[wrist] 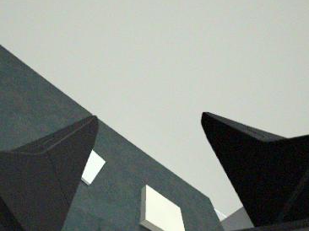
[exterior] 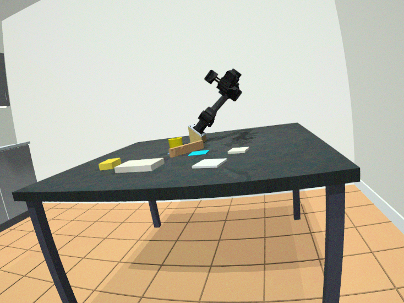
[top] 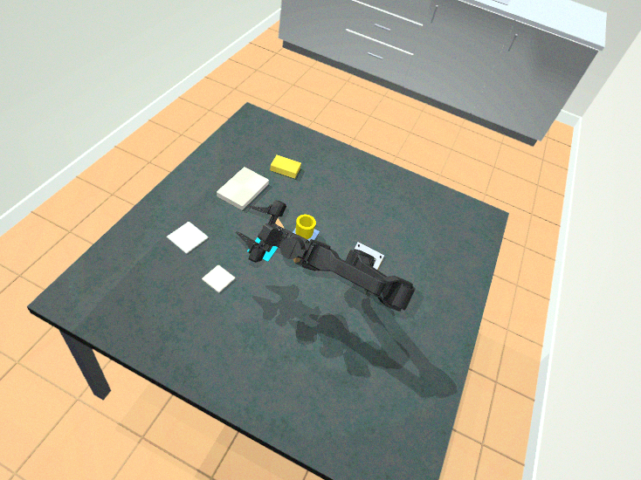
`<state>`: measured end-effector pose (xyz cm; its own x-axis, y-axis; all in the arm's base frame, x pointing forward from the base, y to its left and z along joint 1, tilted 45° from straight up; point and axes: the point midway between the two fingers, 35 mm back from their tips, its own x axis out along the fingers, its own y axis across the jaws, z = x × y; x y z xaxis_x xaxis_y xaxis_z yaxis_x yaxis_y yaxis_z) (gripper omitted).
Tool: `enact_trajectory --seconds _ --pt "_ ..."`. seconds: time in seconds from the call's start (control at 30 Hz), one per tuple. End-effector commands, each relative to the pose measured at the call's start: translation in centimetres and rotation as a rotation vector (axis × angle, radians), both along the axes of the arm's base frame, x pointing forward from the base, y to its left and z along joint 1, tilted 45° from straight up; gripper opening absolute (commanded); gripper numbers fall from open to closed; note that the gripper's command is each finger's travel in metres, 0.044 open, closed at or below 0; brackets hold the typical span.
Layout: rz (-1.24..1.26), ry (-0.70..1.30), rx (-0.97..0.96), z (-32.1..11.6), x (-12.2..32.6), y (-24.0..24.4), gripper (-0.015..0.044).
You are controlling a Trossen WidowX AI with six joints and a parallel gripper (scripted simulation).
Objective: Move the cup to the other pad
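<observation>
The yellow cup stands upright on the blue pad. No marbles can be made out inside it. The cyan pad lies on the other side of a low orange-brown wall, partly hidden by the arm in the top view. My gripper is open and empty, high above the table and tilted outward. The wrist view shows nothing between the fingers; cup and pads are out of that view.
A thick cream block and a yellow block lie beyond the wall. A flat white tile and a smaller one lie on the table.
</observation>
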<state>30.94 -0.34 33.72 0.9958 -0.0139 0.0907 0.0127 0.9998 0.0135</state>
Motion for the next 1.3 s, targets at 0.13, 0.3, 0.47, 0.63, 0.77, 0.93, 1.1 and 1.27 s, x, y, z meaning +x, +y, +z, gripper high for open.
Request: enact_trajectory --seconds 0.13,0.3,0.47,0.63,0.77,0.93,1.1,1.27 --pt "-0.052 0.188 0.049 -4.3 2.1 -2.1 0.0269" --pt "-0.132 0.590 0.246 -13.8 3.8 -6.0 0.0166" --pt "-0.207 0.975 0.567 -22.4 2.2 -8.3 0.0166" --pt "-0.323 1.316 0.974 -28.7 -1.5 -9.2 0.0166" --pt "-0.440 1.549 1.351 -31.7 -4.9 -9.1 0.0166" --pt "-0.583 1.755 1.798 -33.1 -7.8 -8.6 0.0166" --pt "-0.589 1.763 1.816 -33.0 -8.1 -8.4 0.0166" --pt "-0.589 1.762 1.816 -33.1 -8.1 -8.4 0.0166"
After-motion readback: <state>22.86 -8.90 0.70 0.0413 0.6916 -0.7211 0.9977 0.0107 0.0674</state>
